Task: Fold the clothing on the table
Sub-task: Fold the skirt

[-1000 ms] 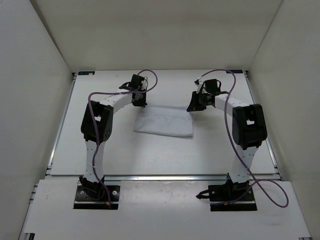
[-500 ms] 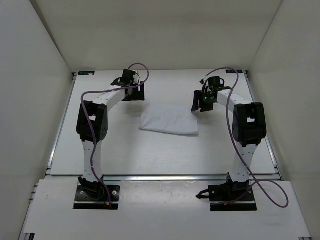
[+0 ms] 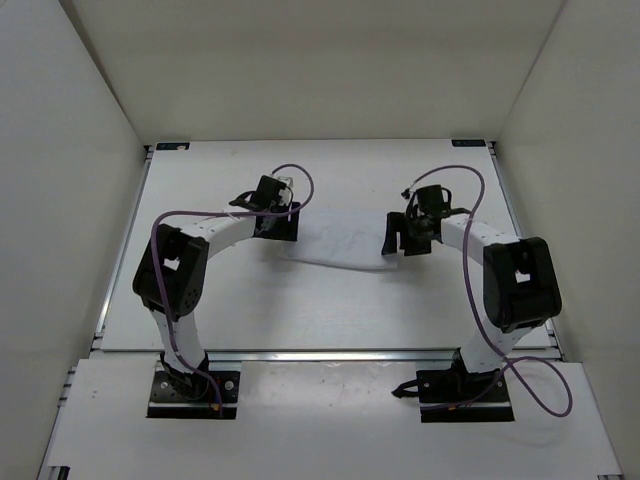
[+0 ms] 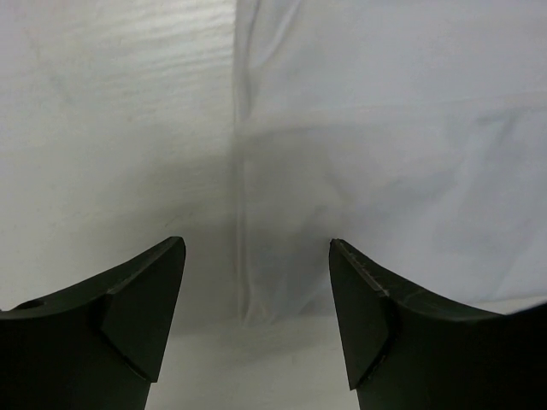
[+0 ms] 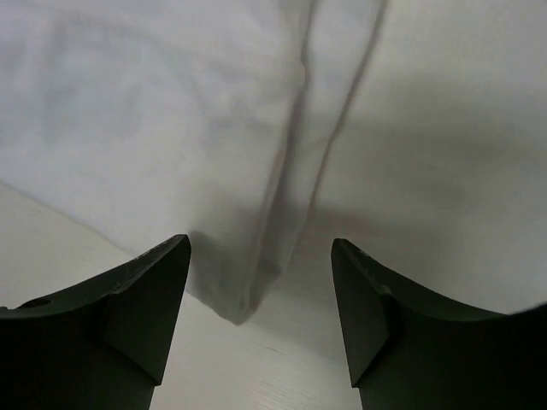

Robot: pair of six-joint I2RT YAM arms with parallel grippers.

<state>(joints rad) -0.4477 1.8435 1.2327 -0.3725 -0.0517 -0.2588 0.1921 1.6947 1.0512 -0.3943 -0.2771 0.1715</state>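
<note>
- While the left gripper hangs low over the table, its two dark fingers stand well apart with nothing clamped between them.
- Seen from the left wrist, an edge of the clothing runs straight down the gap between those fingers. Cloth lies to one side of it and bare table to the other.
- On the other arm, the right gripper also has its fingers spread and holds nothing.
- A corner of the clothing points into the gap of the right gripper. Soft creases run up from that corner. The pale area beyond the creases may be a second layer of cloth, though the close view does not settle it.
- From above, the left gripper sits at the left end of the clothing and the right gripper at its right end.
- Lying flat and faintly wrinkled, the clothing is near the middle of the table. It is about midway between the left and right edges and well clear of the near edge.
- Both arms bend inward from their base plates at the near edge, and a purple cable loops along each one.
- White walls close in the left, right and far sides.
</note>
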